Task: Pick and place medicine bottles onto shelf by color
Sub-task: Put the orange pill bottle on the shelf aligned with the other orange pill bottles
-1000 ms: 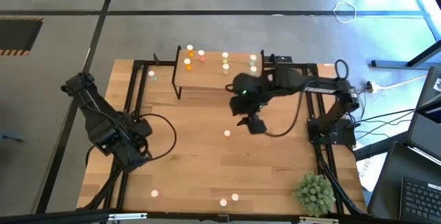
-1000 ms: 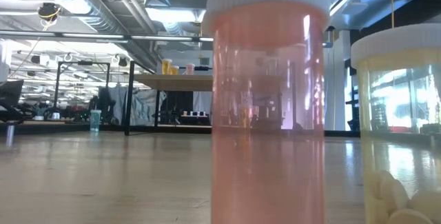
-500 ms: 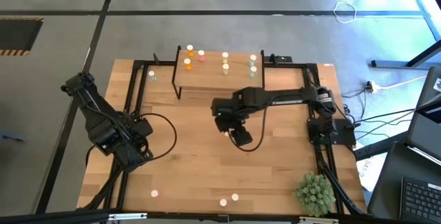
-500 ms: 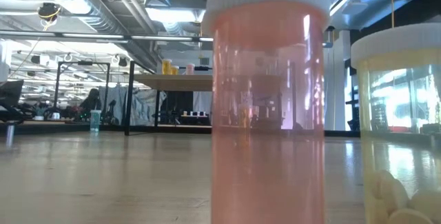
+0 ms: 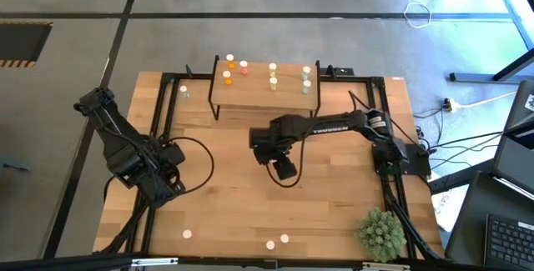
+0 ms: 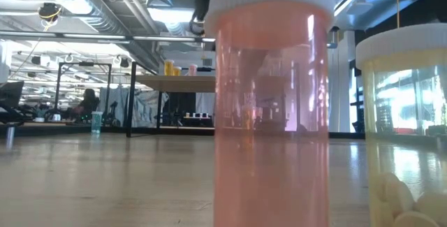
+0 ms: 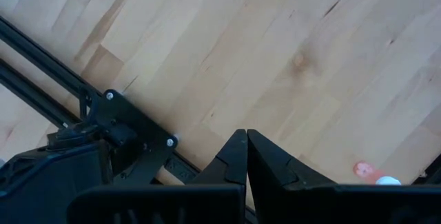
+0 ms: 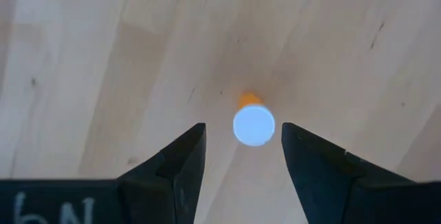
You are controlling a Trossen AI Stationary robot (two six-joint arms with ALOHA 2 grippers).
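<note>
No legible labels. Right gripper (image 8: 238, 145) half open, pointing down w/ orange bottle (image 8: 253, 123) between its fingers, untouched. Left gripper (image 7: 246, 156) clenched, empty, parked.

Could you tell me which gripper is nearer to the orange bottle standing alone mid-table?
The right. The right gripper hangs directly above the orange bottle, open fingers either side of its white cap. The left gripper is shut, parked over the table's left side, far from it.
</note>
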